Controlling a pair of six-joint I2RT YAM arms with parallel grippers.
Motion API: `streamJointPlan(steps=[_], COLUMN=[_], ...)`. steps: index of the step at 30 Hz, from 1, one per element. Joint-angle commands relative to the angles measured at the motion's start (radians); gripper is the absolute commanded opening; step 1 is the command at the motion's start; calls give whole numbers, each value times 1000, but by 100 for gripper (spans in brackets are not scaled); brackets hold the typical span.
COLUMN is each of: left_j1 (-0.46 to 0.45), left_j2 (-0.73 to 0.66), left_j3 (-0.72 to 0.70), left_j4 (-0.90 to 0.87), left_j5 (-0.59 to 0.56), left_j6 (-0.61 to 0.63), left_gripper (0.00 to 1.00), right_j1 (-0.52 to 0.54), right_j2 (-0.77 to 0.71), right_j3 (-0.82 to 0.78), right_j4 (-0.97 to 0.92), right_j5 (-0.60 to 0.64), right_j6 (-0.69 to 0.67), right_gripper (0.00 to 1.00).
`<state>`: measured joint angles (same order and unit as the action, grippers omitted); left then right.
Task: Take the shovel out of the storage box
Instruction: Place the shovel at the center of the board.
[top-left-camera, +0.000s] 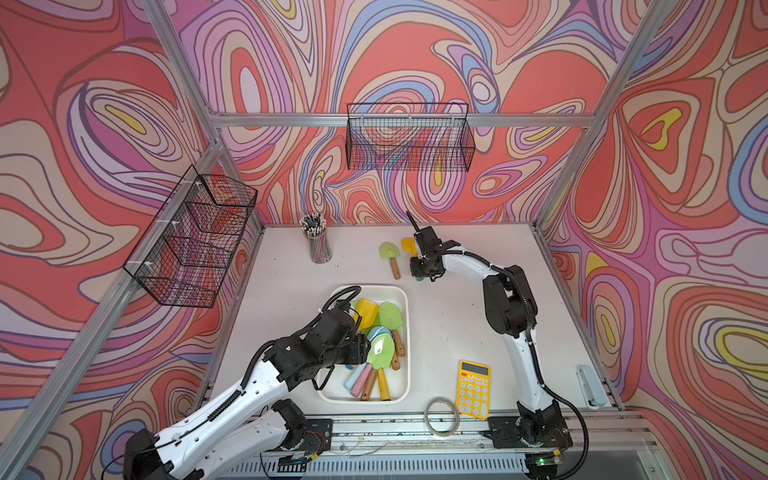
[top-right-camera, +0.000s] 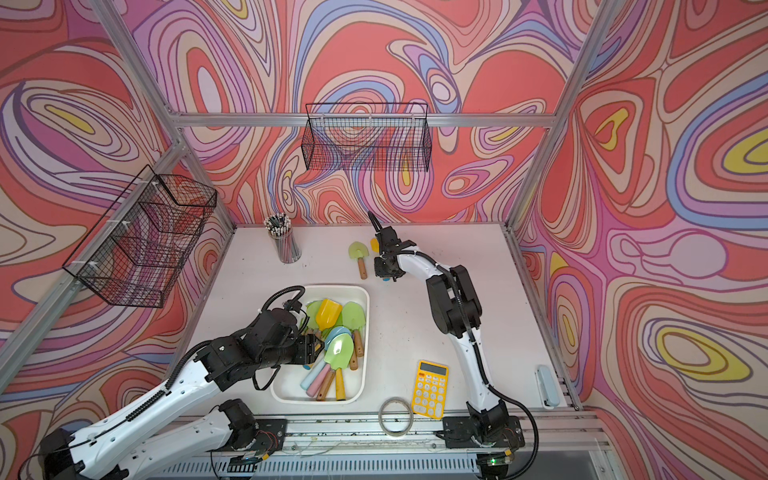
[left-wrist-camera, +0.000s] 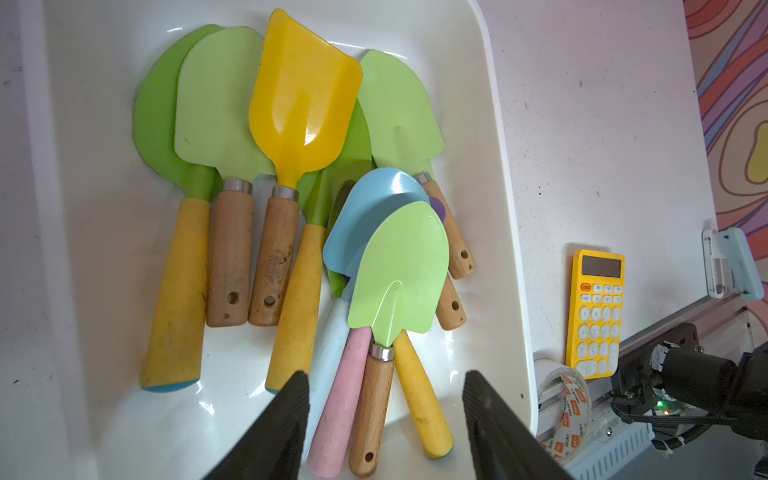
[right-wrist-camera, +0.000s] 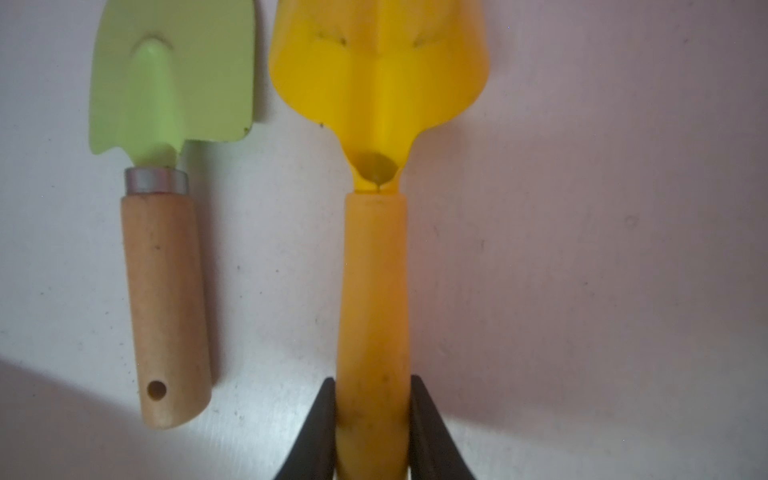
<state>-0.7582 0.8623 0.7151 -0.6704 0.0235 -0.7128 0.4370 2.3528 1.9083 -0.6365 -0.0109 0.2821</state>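
**Top views.** The storage box (top-left-camera: 408, 345) sits on the worktop (top-left-camera: 449, 316) toward its near edge, with a pile of shovels (top-left-camera: 384, 349) inside. The left tool (top-right-camera: 319, 345) hangs over the box. The right tool (top-left-camera: 419, 266) is at the far end of the worktop, well apart from the box, beside a green shovel (top-left-camera: 389, 250) lying there.

**Left wrist view.** The left tool is spread and holds nothing. Between its jaws four handles lie side by side, the yellow one splayed apart:
- a light blue handle
- a pink handle (left-wrist-camera: 340, 399)
- the wooden handle (left-wrist-camera: 372, 407) of the topmost green-bladed shovel
- a yellow handle (left-wrist-camera: 419, 399)

Hazards:
- Closing here would likely pinch more than one handle, so a neighbour may lift partway and drop, or the grip may slip.
- The topmost shovel's blade overlaps a blue blade (left-wrist-camera: 374, 195), and a lift could drag that blade along.
- The jaw nearer the box wall has little room and could strike the rim.

**Right wrist view.** The right tool is pinching the handle end of a yellow shovel (right-wrist-camera: 376, 83). This shovel is out of the box and just beside the green shovel. Whether it rests on the worktop cannot be told.

Hazard: if it is released above the surface, it could roll into its neighbour.
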Motion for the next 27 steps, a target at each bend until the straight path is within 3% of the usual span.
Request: streamJointPlan(steps=[1, 15, 27], left_j1=[-10, -31, -57], left_j2=[-20, -20, -5], left_j3=[-18, -43, -49], left_j4=[-40, -31, -54], left_j5=[-25, -31, -53], left_j6=[-23, -43, -60], left_gripper=[62, 62, 62], right_j1=[-4, 6, 26], right_j2=[46, 77, 55], right_j3=[41, 71, 69], right_j4=[-29, -48, -30], right_j5=[24, 17, -46], right_j6=[-11, 12, 33], right_gripper=[19, 32, 36])
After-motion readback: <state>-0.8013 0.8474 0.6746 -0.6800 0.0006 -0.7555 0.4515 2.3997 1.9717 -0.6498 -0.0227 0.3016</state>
